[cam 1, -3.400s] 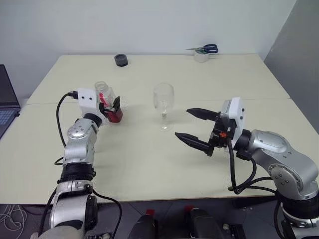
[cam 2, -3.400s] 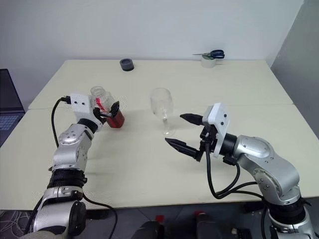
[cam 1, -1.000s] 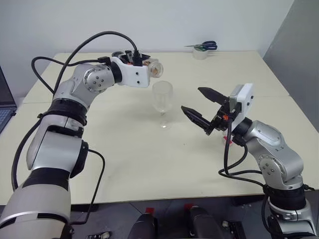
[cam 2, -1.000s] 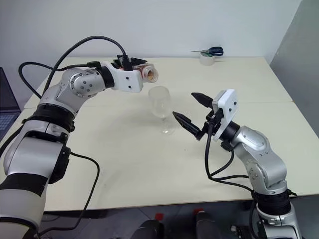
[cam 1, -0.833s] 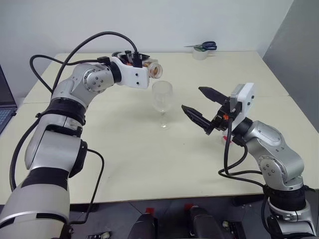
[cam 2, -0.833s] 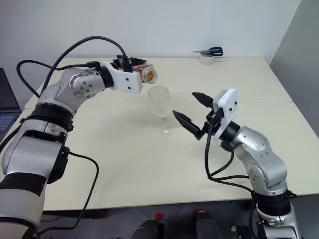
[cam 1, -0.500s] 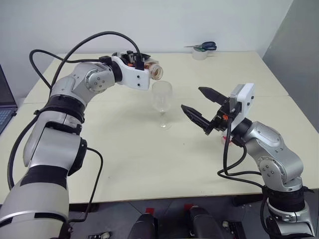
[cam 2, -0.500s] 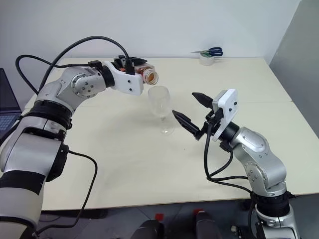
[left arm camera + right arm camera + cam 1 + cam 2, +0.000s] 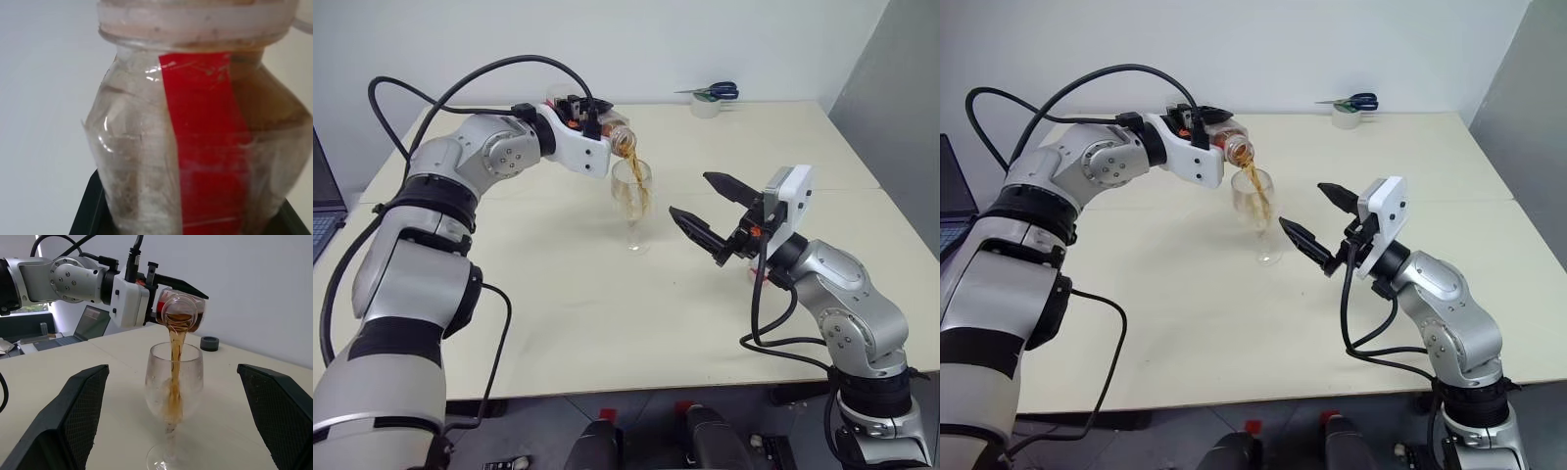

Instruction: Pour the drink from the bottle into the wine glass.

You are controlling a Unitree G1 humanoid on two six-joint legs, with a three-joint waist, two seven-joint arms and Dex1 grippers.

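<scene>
Amber drink [image 9: 177, 363] streaming from tipped clear plastic bottle [image 9: 180, 309] with plain red label strip, clamped in left gripper [image 9: 1203, 125] — into clear stemmed wine glass [image 9: 172, 401] mid-table; right gripper [image 9: 1314, 223] spread wide beside it — empty.

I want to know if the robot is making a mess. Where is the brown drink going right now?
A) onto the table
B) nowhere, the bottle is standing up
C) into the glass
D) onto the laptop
C: the left gripper tips the bottle over the glass, and the drink streams from its mouth down into the bowl.
</scene>
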